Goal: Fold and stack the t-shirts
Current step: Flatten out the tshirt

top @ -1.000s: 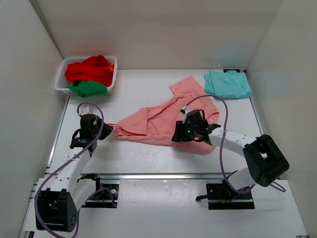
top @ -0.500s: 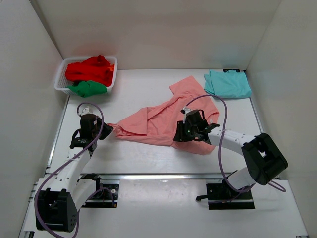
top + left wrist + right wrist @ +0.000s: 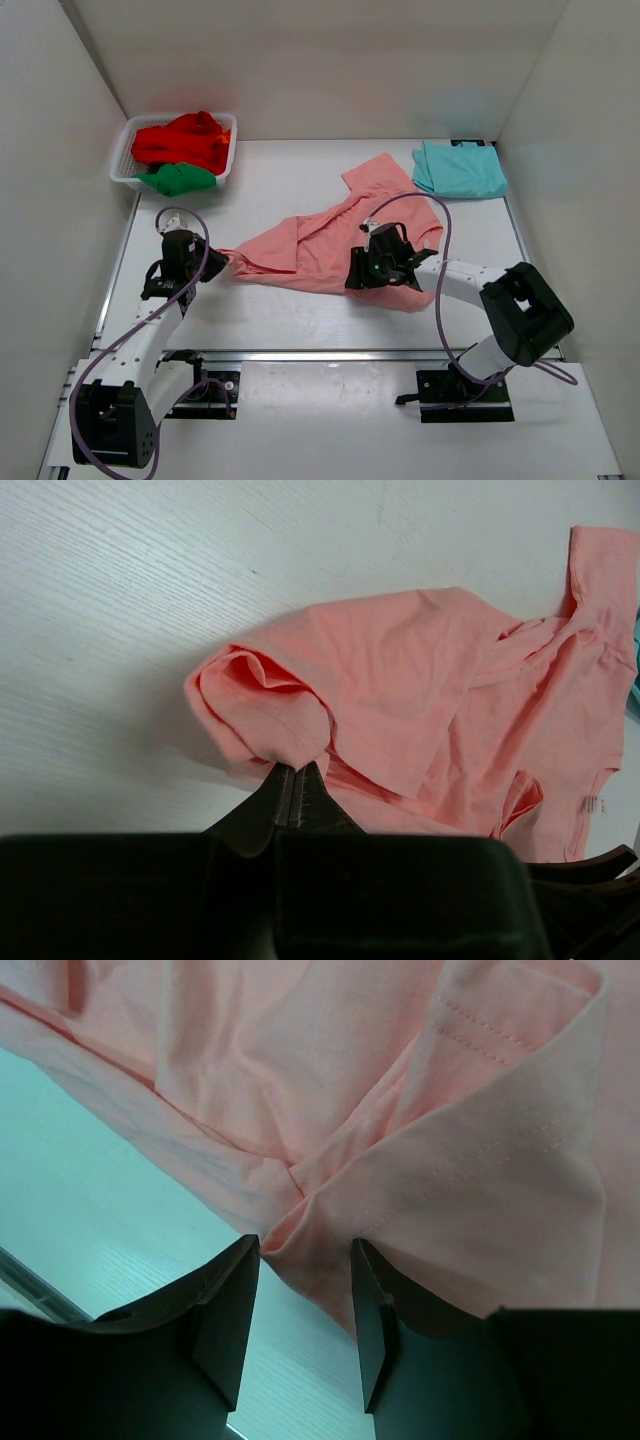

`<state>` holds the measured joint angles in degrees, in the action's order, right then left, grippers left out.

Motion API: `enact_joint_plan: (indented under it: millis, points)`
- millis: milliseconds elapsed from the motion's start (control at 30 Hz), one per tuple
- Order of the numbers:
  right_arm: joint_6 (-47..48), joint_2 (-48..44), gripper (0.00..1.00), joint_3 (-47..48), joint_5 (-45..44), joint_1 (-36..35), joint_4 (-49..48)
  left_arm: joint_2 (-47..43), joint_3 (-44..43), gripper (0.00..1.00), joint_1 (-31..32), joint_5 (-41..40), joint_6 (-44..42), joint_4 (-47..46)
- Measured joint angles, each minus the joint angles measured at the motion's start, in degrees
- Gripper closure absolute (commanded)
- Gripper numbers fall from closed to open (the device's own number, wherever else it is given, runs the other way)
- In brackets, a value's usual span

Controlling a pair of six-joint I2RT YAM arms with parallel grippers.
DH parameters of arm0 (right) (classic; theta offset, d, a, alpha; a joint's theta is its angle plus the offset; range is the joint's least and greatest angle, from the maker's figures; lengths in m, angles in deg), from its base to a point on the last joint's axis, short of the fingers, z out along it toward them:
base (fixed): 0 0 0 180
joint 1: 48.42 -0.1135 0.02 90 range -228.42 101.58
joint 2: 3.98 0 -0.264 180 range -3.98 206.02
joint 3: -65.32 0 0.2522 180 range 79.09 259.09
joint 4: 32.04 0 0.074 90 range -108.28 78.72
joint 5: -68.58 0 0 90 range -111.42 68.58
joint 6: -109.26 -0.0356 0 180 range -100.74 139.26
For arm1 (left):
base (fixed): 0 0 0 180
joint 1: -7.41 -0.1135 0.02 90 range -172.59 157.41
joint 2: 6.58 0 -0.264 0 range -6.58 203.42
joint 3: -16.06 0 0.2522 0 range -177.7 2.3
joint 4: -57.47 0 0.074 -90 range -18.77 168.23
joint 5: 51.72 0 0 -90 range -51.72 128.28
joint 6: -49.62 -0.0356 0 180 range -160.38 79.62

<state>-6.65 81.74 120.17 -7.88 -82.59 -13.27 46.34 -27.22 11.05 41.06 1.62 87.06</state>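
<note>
A salmon-pink t-shirt (image 3: 320, 240) lies crumpled and partly spread in the middle of the table. My left gripper (image 3: 222, 258) is shut on its left end; in the left wrist view (image 3: 296, 772) the jaws pinch a fold of the pink t-shirt (image 3: 430, 670). My right gripper (image 3: 352, 280) is open at the shirt's near edge; in the right wrist view (image 3: 305, 1260) a bunched fold of pink t-shirt (image 3: 400, 1180) sits between the fingers. A folded light teal t-shirt (image 3: 460, 168) lies at the back right. Red (image 3: 185, 140) and green (image 3: 178, 178) t-shirts lie in the basket.
A white mesh basket (image 3: 121, 160) stands at the back left corner. White walls enclose the table on three sides. A metal rail (image 3: 330, 355) runs along the near edge by the arm bases.
My right gripper has lowered slightly at the shirt's near edge. The left gripper and the shirt have hardly moved.
</note>
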Motion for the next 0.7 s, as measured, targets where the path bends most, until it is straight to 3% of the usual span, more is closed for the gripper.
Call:
enact_joint_plan:
  millis: [133,567,700]
  points:
    - [0.1,1.2,0.72,0.4,0.0,-0.6,0.1,0.0,0.0,1.00,-0.1,0.0,0.0,0.0]
    - [-1.7,-1.6,0.82,-2.5,5.3,4.6,-4.3,0.0,0.0,1.00,0.0,0.1,0.0,0.0]
    - [-2.1,-1.7,0.92,-2.8,6.0,5.7,-4.9,0.0,0.0,1.00,0.0,0.1,0.0,0.0]
